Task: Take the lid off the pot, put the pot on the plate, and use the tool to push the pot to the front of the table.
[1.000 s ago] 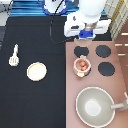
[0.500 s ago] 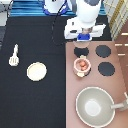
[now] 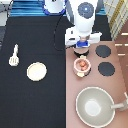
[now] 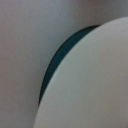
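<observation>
The pot is a small, round, pale-pink vessel with a reddish-brown interior. It stands on the pinkish-brown stove top, near that surface's edge on the exterior view's left. No lid sits on it; its interior is exposed.

One gripper hovers just above the pot toward the exterior view's top, over a burner. It is holding the pot's pale lid, but whether the jaws are wide or narrow cannot be told.

Two further black burners lie toward the exterior view's right. One large grey-beige sink basin with a tap sits toward the bottom.

On the black table, one round cream plate with a raised rim lies well apart from the pot. One cream-white tool lies farther left.

The wrist view shows only a pale curved surface against a dark band.
</observation>
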